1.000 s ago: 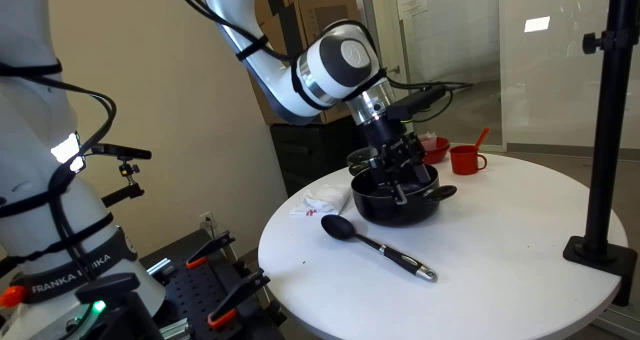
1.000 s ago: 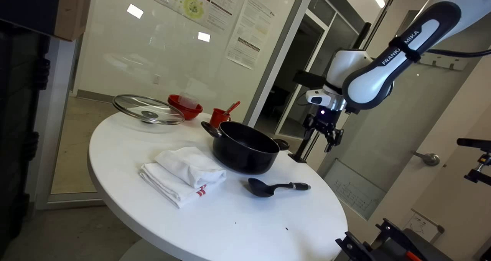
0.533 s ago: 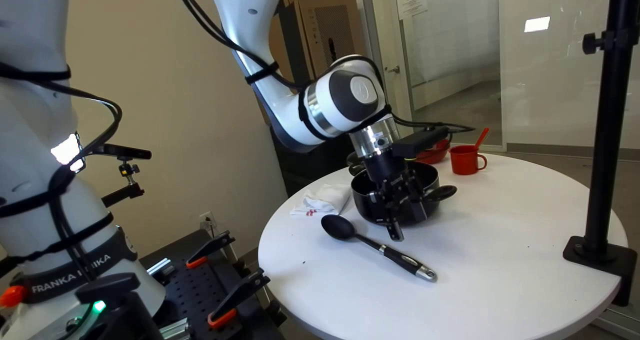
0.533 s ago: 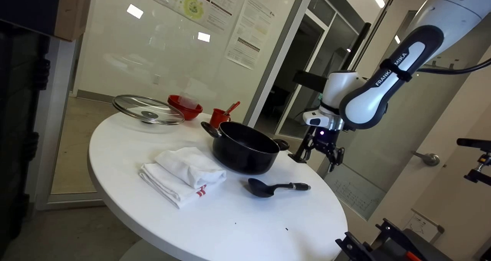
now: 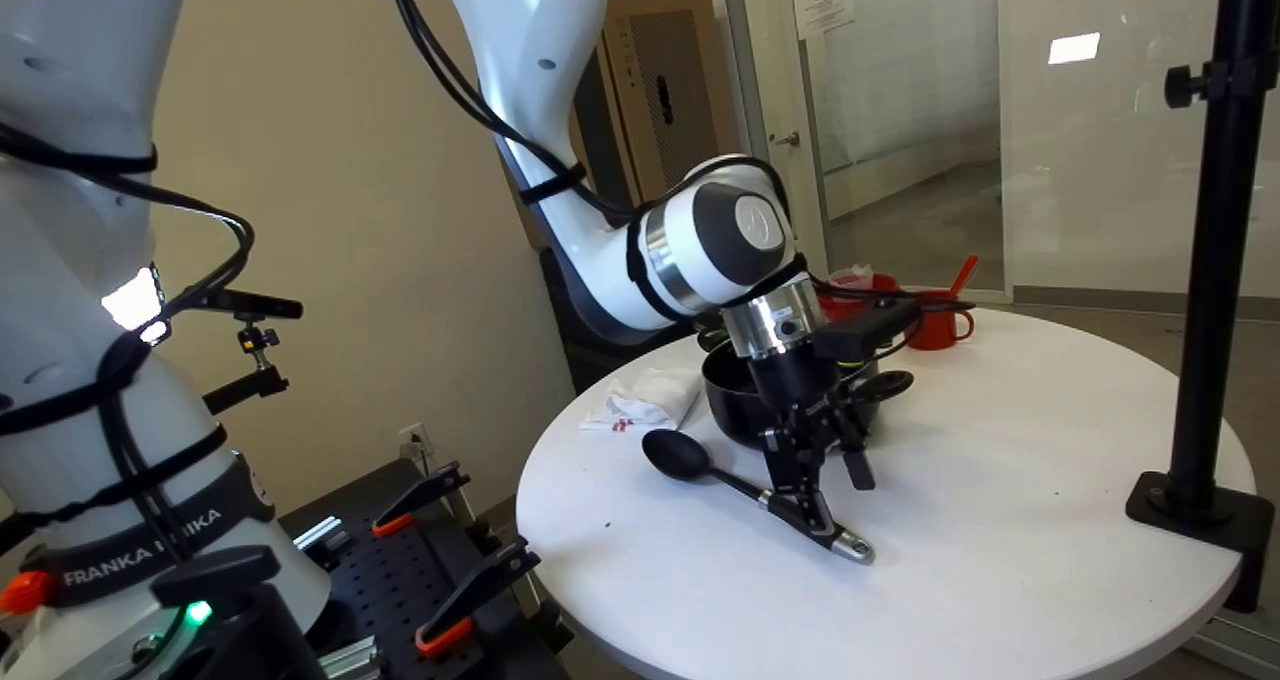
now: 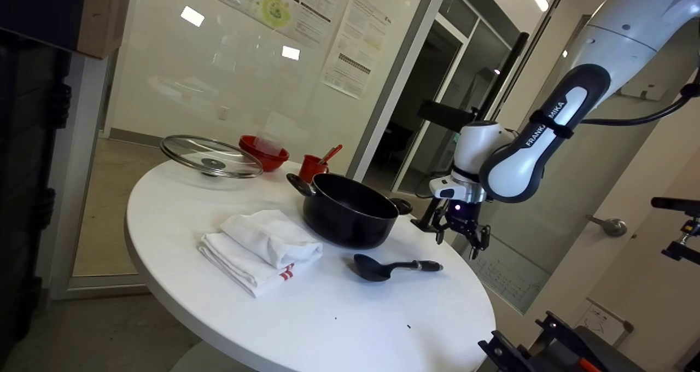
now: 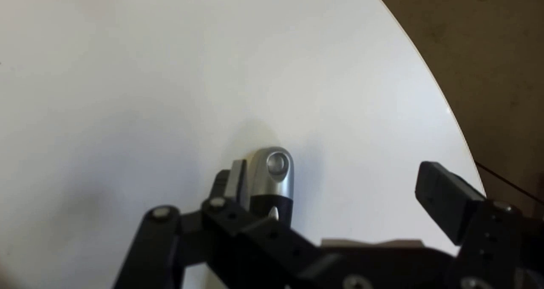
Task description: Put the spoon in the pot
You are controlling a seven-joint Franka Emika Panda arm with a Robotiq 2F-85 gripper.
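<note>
White round table (image 5: 980,580), spoon (image 5: 755,494) below the claw (image 7: 334,187)
Its fingers (image 7: 236,180) stand well apart, the spoon's silvery tip (image 7: 273,182) near one; in an exterior view, the pot (image 5: 735,415) stands behind the claw.

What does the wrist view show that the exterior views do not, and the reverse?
Only the wrist view looks down into the open gripper, showing the spoon's silvery tip between its fingers, much nearer one. Only the exterior views show the pot, the spoon's bowl, the white cloth and the red mug. Both share the gripper, part of the spoon's handle and the white table.
</note>
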